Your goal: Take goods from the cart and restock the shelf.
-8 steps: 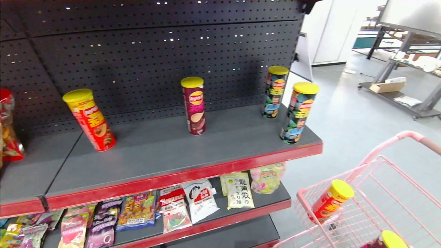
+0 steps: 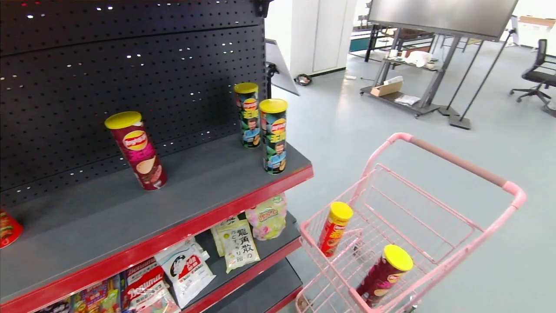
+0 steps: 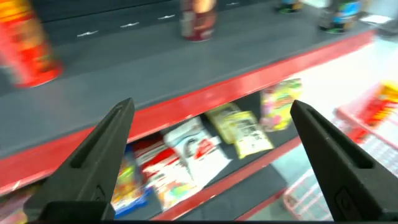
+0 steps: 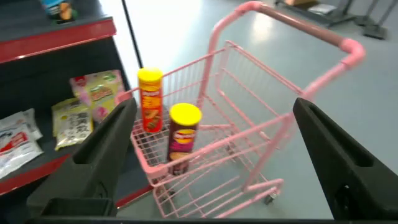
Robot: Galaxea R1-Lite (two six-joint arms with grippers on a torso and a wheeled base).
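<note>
A pink cart [image 2: 456,156] stands on the floor to the right of the shelf [image 2: 173,208]. It holds a red can [image 2: 334,228] and a maroon can [image 2: 384,274], both with yellow lids. On the shelf stand a maroon can [image 2: 137,150] and two multicoloured cans [image 2: 247,114] [image 2: 274,135]; another red can [image 2: 6,228] shows at the left edge. My left gripper [image 3: 211,162] is open before the shelf's red edge [image 3: 205,93]. Open too, my right gripper [image 4: 214,162] is back from the cart [image 4: 292,37], pointing toward its red can [image 4: 150,99] and maroon can [image 4: 183,137].
Snack bags [image 2: 236,245] lie on the lower shelf, also seen as snack bags [image 3: 186,155] from the left wrist. A wheeled stand [image 2: 404,98] and an office chair [image 2: 536,76] are far behind the cart. Bare grey floor [image 2: 499,269] surrounds the cart.
The head camera has swung to the right, so the shelf sits further left and the whole cart with both its cans is in the picture. The things themselves have not moved.
</note>
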